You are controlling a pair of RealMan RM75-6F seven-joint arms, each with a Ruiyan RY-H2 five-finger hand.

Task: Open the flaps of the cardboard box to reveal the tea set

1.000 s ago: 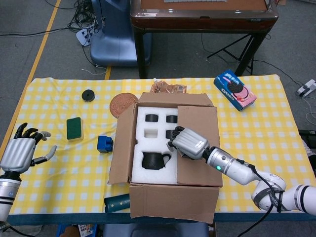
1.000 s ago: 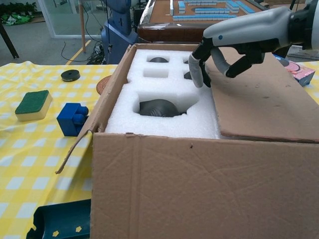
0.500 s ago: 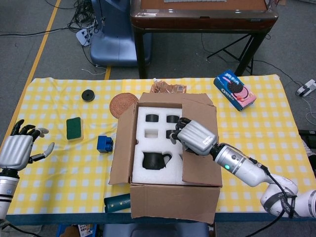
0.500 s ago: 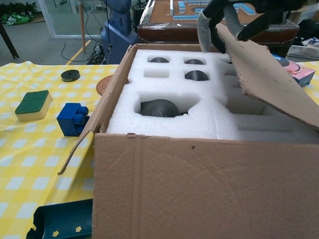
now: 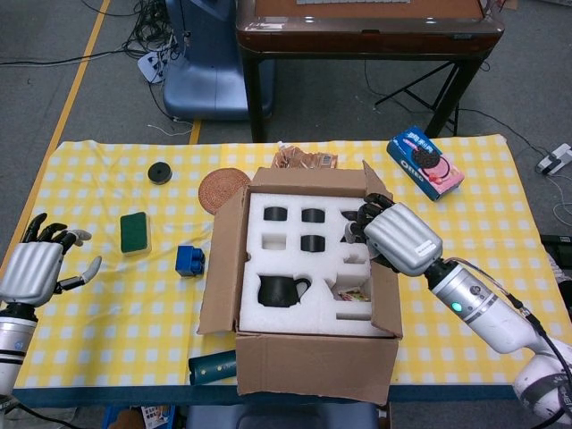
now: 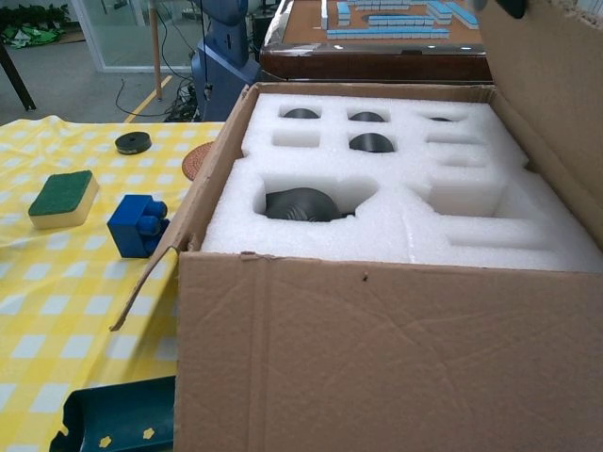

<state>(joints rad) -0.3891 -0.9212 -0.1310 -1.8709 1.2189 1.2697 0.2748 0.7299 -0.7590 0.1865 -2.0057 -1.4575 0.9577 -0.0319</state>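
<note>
The cardboard box (image 5: 304,362) stands mid-table with a white foam insert (image 5: 268,239) showing. A black teapot (image 5: 279,290) and black cups (image 5: 312,243) sit in its cutouts; the chest view shows the same teapot (image 6: 300,203) and a cup (image 6: 372,142). My right hand (image 5: 398,237) grips the top edge of the right flap (image 6: 551,85), which stands upright. The left flap (image 5: 223,259) leans outward and the front flap (image 5: 313,366) hangs down. My left hand (image 5: 34,268) hovers at the table's left edge, fingers apart, holding nothing.
Left of the box lie a green sponge (image 5: 136,232), a blue brick (image 5: 189,260), a black disc (image 5: 160,172) and a woven coaster (image 5: 222,189). A cookie box (image 5: 425,162) sits at the back right. A dark teal object (image 5: 212,366) lies at the front edge.
My right hand has lifted the right flap from flat over the foam to upright, uncovering the right side of the insert. The left hand has barely moved.
</note>
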